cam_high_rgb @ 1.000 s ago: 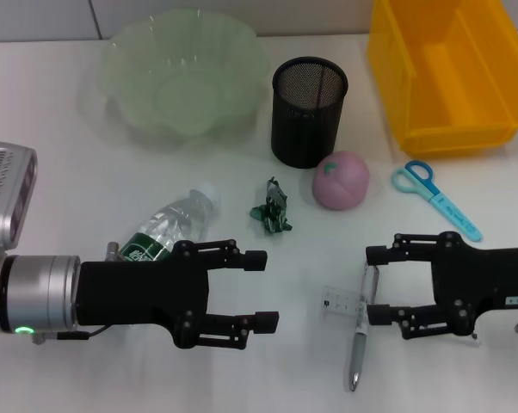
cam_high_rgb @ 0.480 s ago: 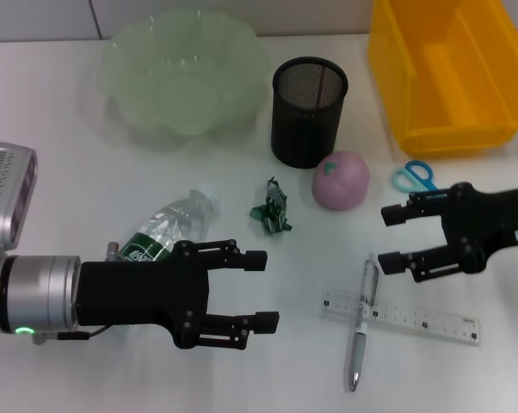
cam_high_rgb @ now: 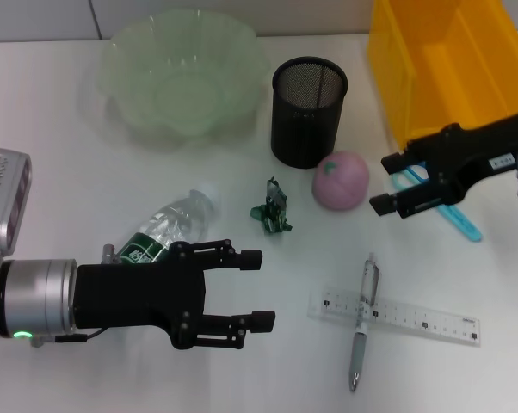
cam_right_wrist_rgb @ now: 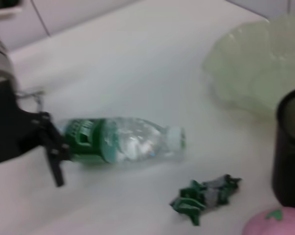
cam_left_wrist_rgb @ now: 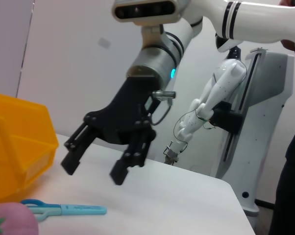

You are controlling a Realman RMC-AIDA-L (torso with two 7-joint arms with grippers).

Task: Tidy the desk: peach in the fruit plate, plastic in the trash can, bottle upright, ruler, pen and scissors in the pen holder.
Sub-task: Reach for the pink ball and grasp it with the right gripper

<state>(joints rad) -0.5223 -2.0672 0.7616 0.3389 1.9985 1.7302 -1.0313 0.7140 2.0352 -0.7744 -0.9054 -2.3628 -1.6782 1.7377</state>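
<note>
Open right gripper (cam_high_rgb: 386, 183) just beside peach (cam_high_rgb: 341, 181), over scissors (cam_high_rgb: 455, 216)

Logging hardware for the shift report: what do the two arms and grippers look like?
Both grippers are black, with two-finger linkage jaws. The left gripper sits on a silver cylindrical wrist with a small green light and a thin cable. The right gripper carries a small white label; the left wrist view shows its arm white with black bands.

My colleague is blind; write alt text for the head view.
Right gripper, open, hovers over blue scissors beside a pink peach; left gripper is open near a lying bottle. A pen lies across a ruler.
</note>
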